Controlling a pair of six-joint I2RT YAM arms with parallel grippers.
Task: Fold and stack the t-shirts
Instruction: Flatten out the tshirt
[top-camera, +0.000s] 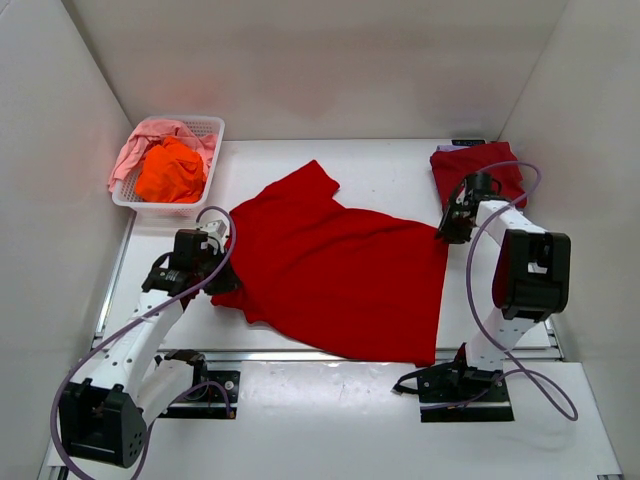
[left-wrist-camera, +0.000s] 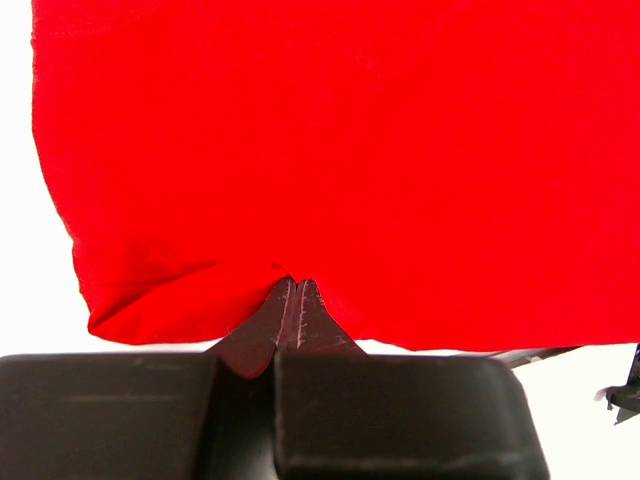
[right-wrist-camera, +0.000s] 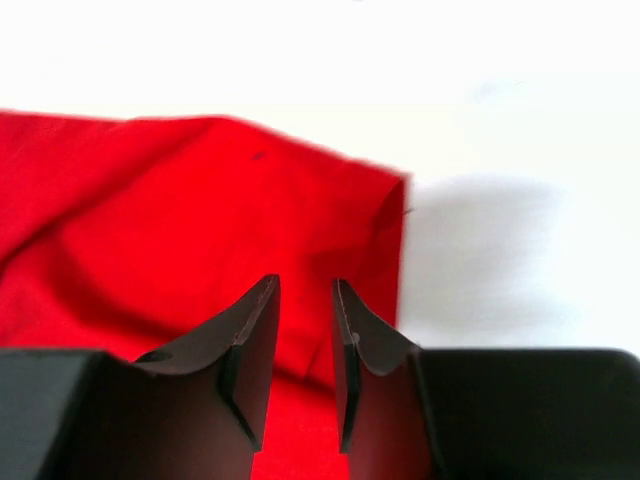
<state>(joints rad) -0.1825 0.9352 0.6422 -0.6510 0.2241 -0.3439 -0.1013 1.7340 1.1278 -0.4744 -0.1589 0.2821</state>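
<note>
Across the white table, the left gripper clamped one edge of the bright red cloth t-shirt, the right gripper's jaws narrowly apart over another corner, presumably to spread it.

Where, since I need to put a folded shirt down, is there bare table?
The back strip of table between the basket and the crimson shirt, beyond the bright red shirt. That shirt crowds the middle; both back corners are taken.
</note>
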